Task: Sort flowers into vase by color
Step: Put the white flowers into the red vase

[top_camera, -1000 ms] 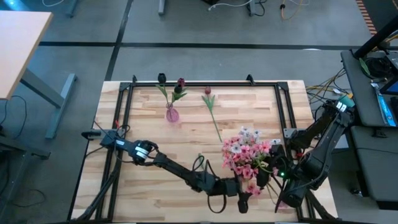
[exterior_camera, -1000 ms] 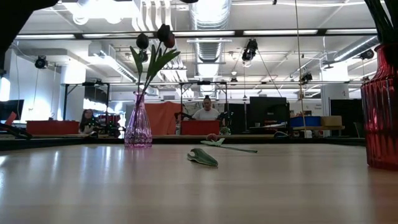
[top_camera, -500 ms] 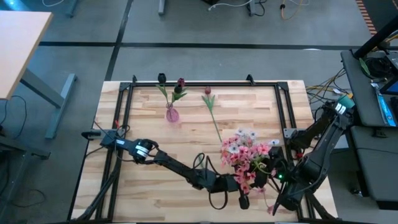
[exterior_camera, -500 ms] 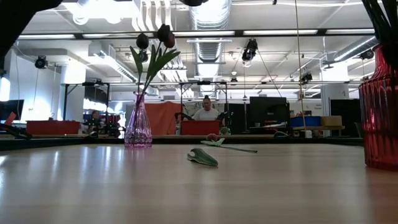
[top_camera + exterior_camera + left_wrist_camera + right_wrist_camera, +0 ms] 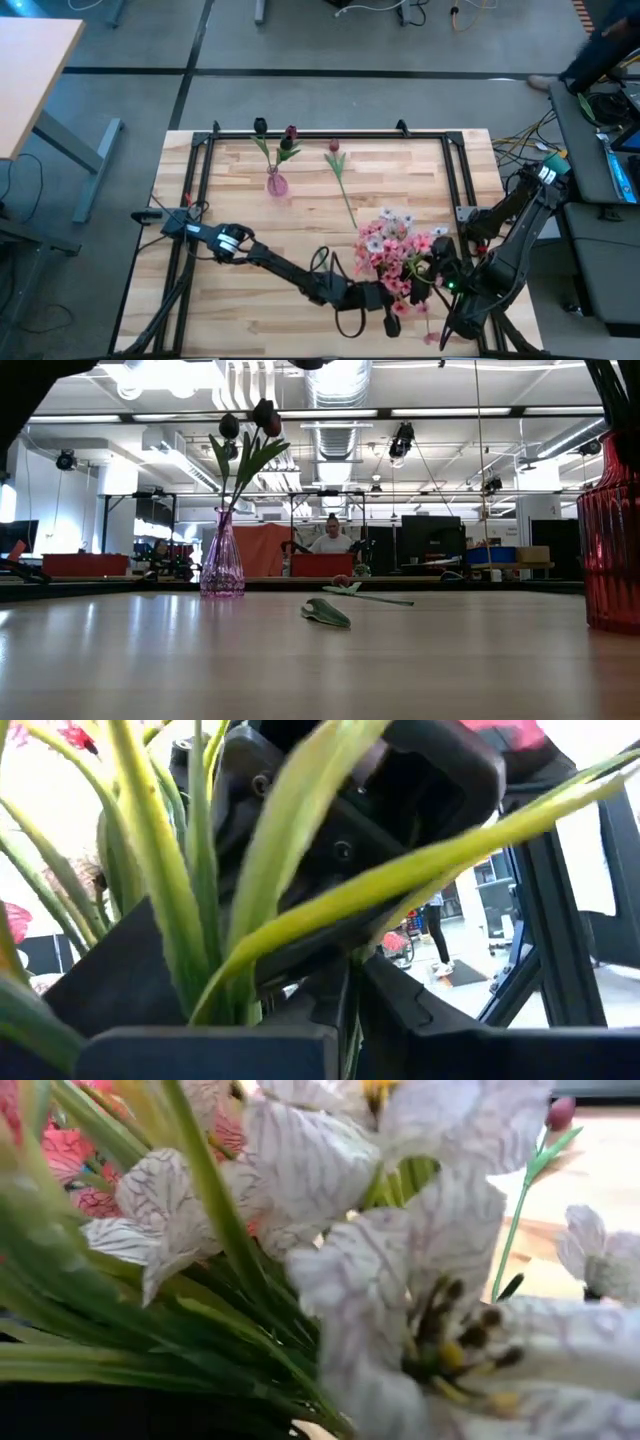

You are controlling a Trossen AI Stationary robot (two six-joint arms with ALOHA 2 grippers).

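both grippers meet at the pink spray near the counter's front right; left gripper and right gripper are buried in stems, grip cannot tell. risk: opposing pulls tip the red vase or snag blooms.

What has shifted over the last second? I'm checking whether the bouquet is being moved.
The pink and white spray barely shifted, both grippers staying nearly in place. The purple vase with its tulips and the lone tulip stayed put.
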